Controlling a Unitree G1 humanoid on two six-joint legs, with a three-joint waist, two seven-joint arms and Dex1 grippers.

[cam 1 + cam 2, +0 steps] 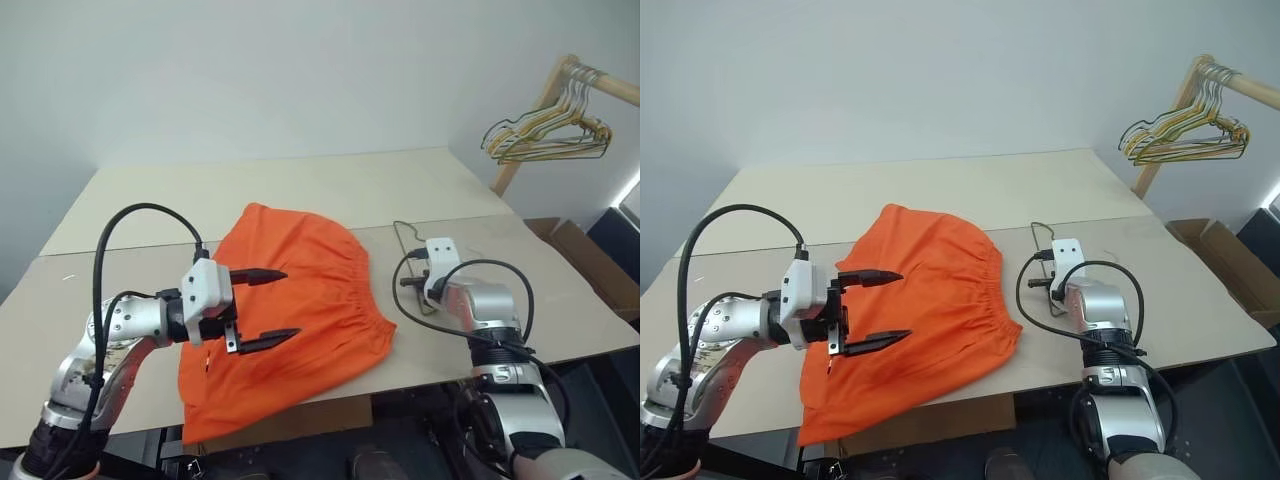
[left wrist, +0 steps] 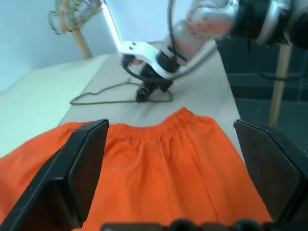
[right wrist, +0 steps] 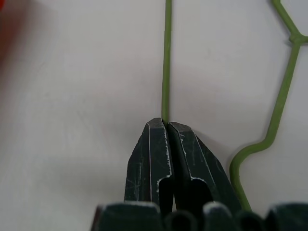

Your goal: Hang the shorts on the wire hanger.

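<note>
- right gripper point(image 3: 166, 123) pressed together on a straight green wire of the hanger point(image 3: 166, 57); fingertips pinch it
- hanger's bent wire curves just beside the fingers point(image 3: 151, 159)
- pale table point(image 3: 72, 96) beneath

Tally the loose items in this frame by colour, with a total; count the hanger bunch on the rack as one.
Orange: 1, the shorts
Dark green: 1, the wire hanger on the table
Green and yellow: 1, the hanger bunch on the rack
Total: 3
</note>
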